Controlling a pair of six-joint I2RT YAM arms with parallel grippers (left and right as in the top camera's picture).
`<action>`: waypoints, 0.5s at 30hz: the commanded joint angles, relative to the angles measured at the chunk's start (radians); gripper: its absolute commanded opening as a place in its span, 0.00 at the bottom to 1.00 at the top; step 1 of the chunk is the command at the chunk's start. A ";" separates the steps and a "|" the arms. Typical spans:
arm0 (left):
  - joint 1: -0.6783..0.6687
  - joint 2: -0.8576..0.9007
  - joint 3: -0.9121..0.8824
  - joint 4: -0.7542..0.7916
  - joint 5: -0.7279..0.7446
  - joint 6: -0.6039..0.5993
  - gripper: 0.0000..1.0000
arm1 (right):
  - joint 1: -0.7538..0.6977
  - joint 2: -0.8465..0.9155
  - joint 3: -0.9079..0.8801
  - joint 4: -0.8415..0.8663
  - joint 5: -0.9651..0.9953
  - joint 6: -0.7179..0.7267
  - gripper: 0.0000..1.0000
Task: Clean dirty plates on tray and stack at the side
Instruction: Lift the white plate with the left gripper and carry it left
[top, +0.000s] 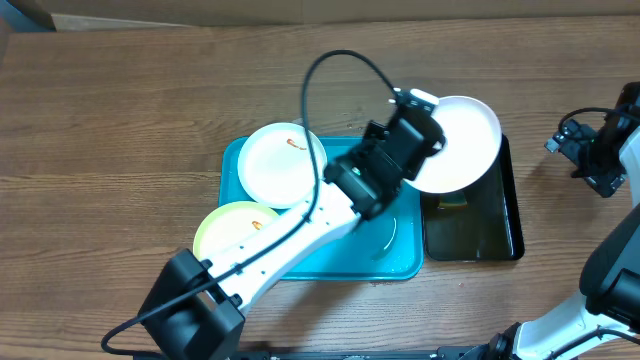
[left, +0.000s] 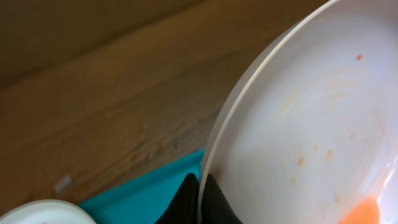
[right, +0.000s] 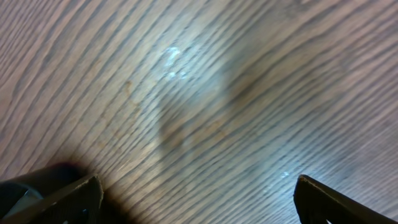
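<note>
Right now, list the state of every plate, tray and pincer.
Held plate: gripped at its rim, over the black tray, smeared orange.
White plate: lying on the tray, small red smear.
Yellow plate: lying on the tray, smeared, partly hidden by the arm.
Tray: holds two plates.
Black tray: partly covered by the held plate.
Left pincer: shut on the held plate.
Right pincer: open, empty.

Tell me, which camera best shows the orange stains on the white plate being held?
The left wrist view: the held white plate fills its right side, orange stains plain. Overhead shows the whole plate, stains invisible. Right wrist shows wooden table, the gripper's fingers and a black edge.
</note>
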 joint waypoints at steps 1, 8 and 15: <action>-0.064 0.010 0.023 0.063 -0.189 0.163 0.04 | -0.003 -0.010 -0.006 0.005 0.013 0.005 1.00; -0.192 0.010 0.023 0.217 -0.396 0.403 0.04 | -0.002 -0.010 -0.006 0.005 0.013 0.005 1.00; -0.290 0.010 0.023 0.317 -0.581 0.601 0.04 | -0.002 -0.010 -0.006 0.005 0.013 0.005 1.00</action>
